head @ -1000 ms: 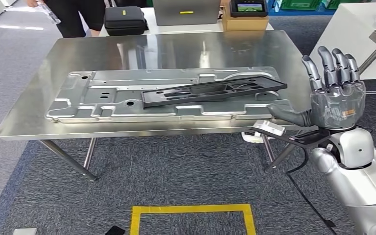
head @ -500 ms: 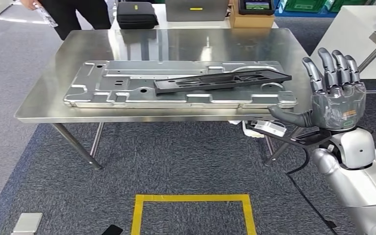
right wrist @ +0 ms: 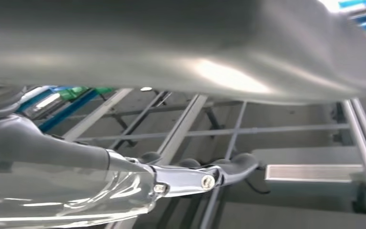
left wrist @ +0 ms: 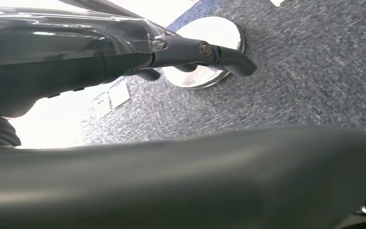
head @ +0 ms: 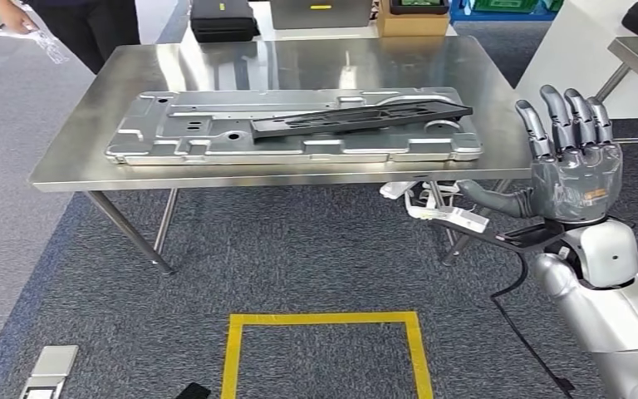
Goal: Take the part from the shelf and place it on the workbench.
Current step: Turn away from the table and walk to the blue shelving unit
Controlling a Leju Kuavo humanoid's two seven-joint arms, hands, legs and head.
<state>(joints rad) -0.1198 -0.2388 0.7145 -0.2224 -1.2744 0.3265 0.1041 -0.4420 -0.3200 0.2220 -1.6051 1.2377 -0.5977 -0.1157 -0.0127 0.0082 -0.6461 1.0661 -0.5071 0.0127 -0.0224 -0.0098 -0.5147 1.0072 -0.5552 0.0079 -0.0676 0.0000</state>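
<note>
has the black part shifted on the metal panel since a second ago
No. The black part lies across the same right-hand stretch of the silver panel as before. The whole workbench slid in the head view, so the camera moved, not the part.

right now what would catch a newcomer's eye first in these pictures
First the robot's right hand, raised at the right of the head view with its fingers spread upward and nothing in it. Next the long black part lying across a big silver metal panel on the steel table. Last, the yellow tape square on the grey carpet in front of the table.
</note>
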